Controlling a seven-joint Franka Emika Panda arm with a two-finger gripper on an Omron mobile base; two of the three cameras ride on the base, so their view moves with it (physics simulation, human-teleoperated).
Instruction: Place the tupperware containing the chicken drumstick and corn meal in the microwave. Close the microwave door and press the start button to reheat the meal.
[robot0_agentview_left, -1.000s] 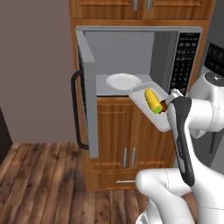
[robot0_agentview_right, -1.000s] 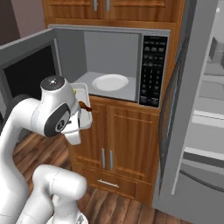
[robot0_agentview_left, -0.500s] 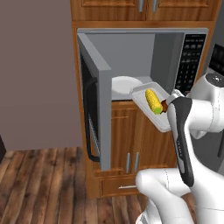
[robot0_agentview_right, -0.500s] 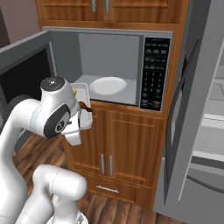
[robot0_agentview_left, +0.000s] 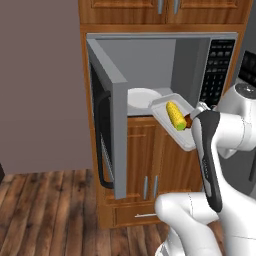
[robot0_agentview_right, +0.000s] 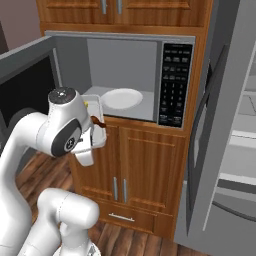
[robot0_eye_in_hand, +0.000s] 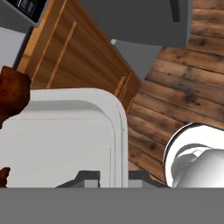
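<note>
Left base view: we see the tupperware (robot0_agentview_left: 172, 122), w/ corn (robot0_agentview_left: 175, 115) and chicken drumstick (robot0_agentview_left: 189, 121), held tilted at the microwave (robot0_agentview_left: 165, 60) mouth, just beside its white plate (robot0_agentview_left: 140, 98). Claw (robot0_eye_in_hand: 107, 177) grips the tray's edge; we judge it light, stiff, slick plastic w/ loose contents, so a firm rim hold kept level suits.

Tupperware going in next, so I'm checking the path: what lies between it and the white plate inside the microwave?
Nothing: in the left base view the tupperware overlaps the white plate at the microwave opening.

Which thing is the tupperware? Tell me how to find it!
Find the big silver microwave between wooden cabinets, its door swung open. Just in front of its opening, the robot holds the tupperware, a shallow whitish tray. Unlike the white plate inside, it carries yellow corn.
</note>
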